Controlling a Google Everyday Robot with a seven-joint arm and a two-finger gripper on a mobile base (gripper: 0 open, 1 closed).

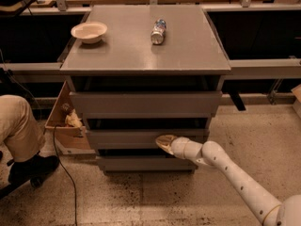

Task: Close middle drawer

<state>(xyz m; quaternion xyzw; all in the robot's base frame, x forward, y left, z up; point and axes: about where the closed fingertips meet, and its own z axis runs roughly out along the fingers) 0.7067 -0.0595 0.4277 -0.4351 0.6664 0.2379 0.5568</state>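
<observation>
The grey cabinet (146, 46) has three flat-fronted drawers. The middle drawer (122, 138) is the second grey front; a dark gap shows above it and it sits slightly behind the top drawer's front (146, 103). My gripper (164, 141) is at the end of the white arm, which comes in from the lower right. The gripper rests against the middle drawer's front, a little right of its centre. The third drawer (141, 163) sits below it.
A white bowl (89, 32) and a lying can (159, 31) sit on the cabinet top. A cardboard box (66, 121) stands left of the cabinet. A person's leg and shoe (21, 140) and a black cable (63, 173) are at the left on the floor.
</observation>
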